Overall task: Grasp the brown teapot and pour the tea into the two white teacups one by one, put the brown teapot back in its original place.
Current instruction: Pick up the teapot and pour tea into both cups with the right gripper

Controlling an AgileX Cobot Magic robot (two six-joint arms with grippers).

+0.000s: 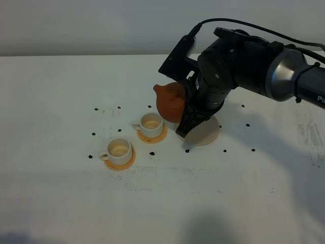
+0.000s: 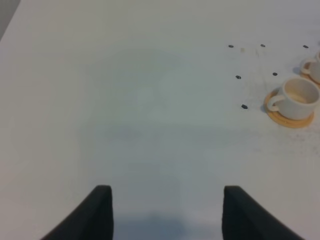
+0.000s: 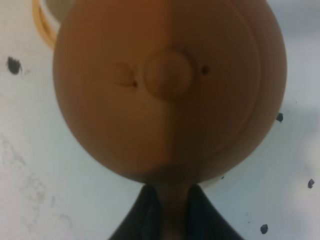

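My right gripper [image 1: 189, 116] is shut on the loop handle of the brown teapot [image 1: 170, 101], which hangs above the table with its spout pointing left. The teapot is just up and right of the farther white teacup [image 1: 151, 124]. The nearer white teacup [image 1: 119, 149] stands to the front left. Each cup sits on an orange coaster [image 1: 121, 164]. The pale cream saucer [image 1: 209, 133] lies bare, partly under the arm. The right wrist view is filled by the teapot [image 3: 170, 85] from its lid side, with the right gripper [image 3: 172, 202] shut on the handle. My left gripper [image 2: 167, 197] is open over bare table, and one teacup [image 2: 298, 97] lies far off.
Small black dots [image 1: 95, 109] are scattered on the white table [image 1: 61, 203] around the cups and saucer. The second cup [image 2: 314, 67] shows only partly at the edge of the left wrist view. A pale wall runs along the back of the table.
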